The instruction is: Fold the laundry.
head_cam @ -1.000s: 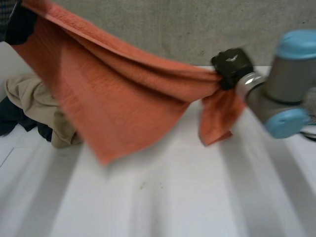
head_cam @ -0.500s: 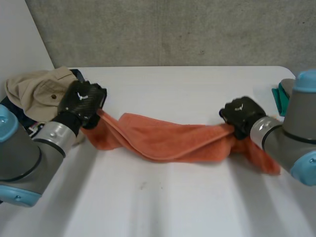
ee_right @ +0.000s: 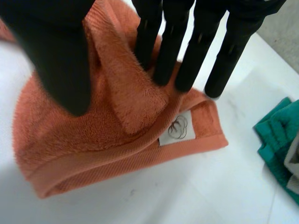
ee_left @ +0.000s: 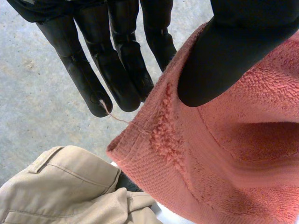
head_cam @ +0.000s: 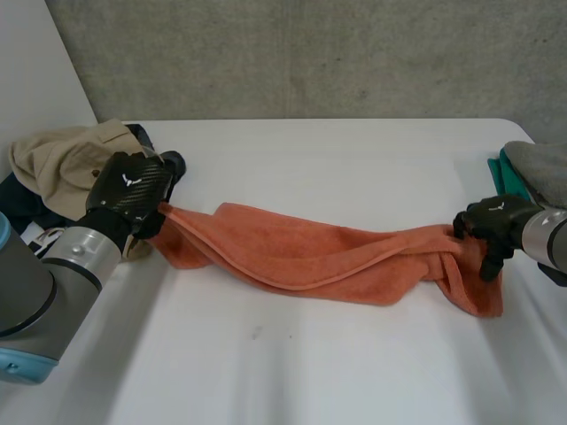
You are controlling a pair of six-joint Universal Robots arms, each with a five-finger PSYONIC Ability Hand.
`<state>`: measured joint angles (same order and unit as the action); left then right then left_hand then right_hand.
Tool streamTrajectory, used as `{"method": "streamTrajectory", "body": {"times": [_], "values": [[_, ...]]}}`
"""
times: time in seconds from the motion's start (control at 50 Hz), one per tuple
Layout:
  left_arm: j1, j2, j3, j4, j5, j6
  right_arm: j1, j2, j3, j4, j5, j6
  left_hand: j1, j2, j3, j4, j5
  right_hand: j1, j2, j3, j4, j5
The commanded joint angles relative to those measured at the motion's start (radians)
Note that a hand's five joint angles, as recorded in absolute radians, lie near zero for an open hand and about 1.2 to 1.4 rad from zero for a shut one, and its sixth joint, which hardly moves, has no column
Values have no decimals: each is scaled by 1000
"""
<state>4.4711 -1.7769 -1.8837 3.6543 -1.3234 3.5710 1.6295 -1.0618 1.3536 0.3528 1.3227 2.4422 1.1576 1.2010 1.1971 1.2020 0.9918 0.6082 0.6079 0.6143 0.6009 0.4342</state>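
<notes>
While the orange terry towel [head_cam: 310, 257] lies twisted and bunched like a thick rope across the white table [head_cam: 292, 381], only its left end is in a hand. The left hand [head_cam: 133, 190] pinches one corner between its thumb and straight fingers, close beside a crumpled beige garment [head_cam: 62, 159]. In its wrist view the grip sits very near the hem, with the fingers [ee_left: 117, 70] reaching past the towel's edge. The right hand [head_cam: 492, 226] holds its spread fingertips over the far end. A ridge of cloth lies loose beneath them and the thumb, just beside a white label [ee_right: 177, 127]. A teal cloth [ee_right: 278, 140] lies near that end.

The weak spot looks to be the left pinch. With so little cloth in it, a firm pull to spread the towel could strip the corner out. The right hand seems to be over a bunched fold, not a true corner, so gripping and lifting from here would likely keep the twist and give a crooked fold. Dragging either end sideways could also snag the beige garment or ride over the teal cloth.
</notes>
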Motion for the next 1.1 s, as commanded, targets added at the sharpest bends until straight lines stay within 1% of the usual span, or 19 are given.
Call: {"method": "streamTrajectory", "body": {"times": [0.02,0.1,0.14,0.24,0.28,0.38,0.5,0.54,0.6,0.62,0.72,0.8,0.9,0.94,0.98,1.02,1.04,1.06,1.1], "values": [[0,-1,2,0,0,0,-10,62,30,-119,0,4,239,195,199,194,230,788,788,782,795,788],[2,34,11,-6,-4,0,-14,43,30,-150,7,1,239,195,199,194,230,788,788,782,795,788],[8,101,18,-16,-5,0,-19,16,21,-150,10,1,239,195,199,194,230,788,788,782,795,788],[11,252,52,-48,-4,-3,-53,-211,25,-130,13,-8,239,195,199,194,230,788,788,782,795,788],[13,296,67,-68,-4,-9,-53,-299,18,-77,12,-20,239,195,199,194,230,788,788,782,795,788],[17,415,147,-187,1,-32,-83,-417,-24,78,4,-112,239,195,199,194,230,788,788,782,795,788],[49,438,251,-361,10,-29,-139,-581,-88,178,15,-245,239,195,199,194,230,788,788,782,795,788],[66,423,291,-437,12,-26,-135,-598,-88,181,18,-261,239,195,199,194,230,788,788,782,795,788],[85,384,310,-491,16,-24,-140,-577,-70,183,16,-267,239,195,199,194,230,788,788,782,795,788],[94,328,314,-514,23,-23,-140,-558,-64,183,16,-267,239,195,199,194,230,788,788,782,795,788],[94,125,340,-520,27,17,-88,-388,-53,172,42,-276,239,195,199,194,230,788,788,782,795,788],[83,-59,419,-519,18,104,-22,-252,-94,143,127,-266,239,195,199,194,230,788,788,782,795,788],[33,-257,612,-500,4,195,56,-81,-203,-39,216,-250,239,195,199,194,230,788,788,782,795,788],[17,-331,734,-438,-5,210,78,-52,-244,-121,231,-235,239,195,199,194,230,788,788,782,795,788],[5,-364,800,-372,-8,207,92,-20,-319,-269,240,-195,239,195,199,194,230,788,788,782,795,788],[0,-386,896,-240,-16,209,98,-9,-361,-387,245,-160,239,195,199,194,230,788,788,782,795,788],[2,-387,922,-190,-20,207,101,-9,-385,-514,243,-129,239,195,199,194,230,788,788,782,795,788],[0,-388,940,-137,-25,201,101,-13,-390,-576,243,-117,239,195,199,194,230,788,788,782,795,788],[-4,-381,971,21,-43,167,99,-23,-392,-703,245,-95,239,195,199,194,230,788,788,782,795,788]]}}
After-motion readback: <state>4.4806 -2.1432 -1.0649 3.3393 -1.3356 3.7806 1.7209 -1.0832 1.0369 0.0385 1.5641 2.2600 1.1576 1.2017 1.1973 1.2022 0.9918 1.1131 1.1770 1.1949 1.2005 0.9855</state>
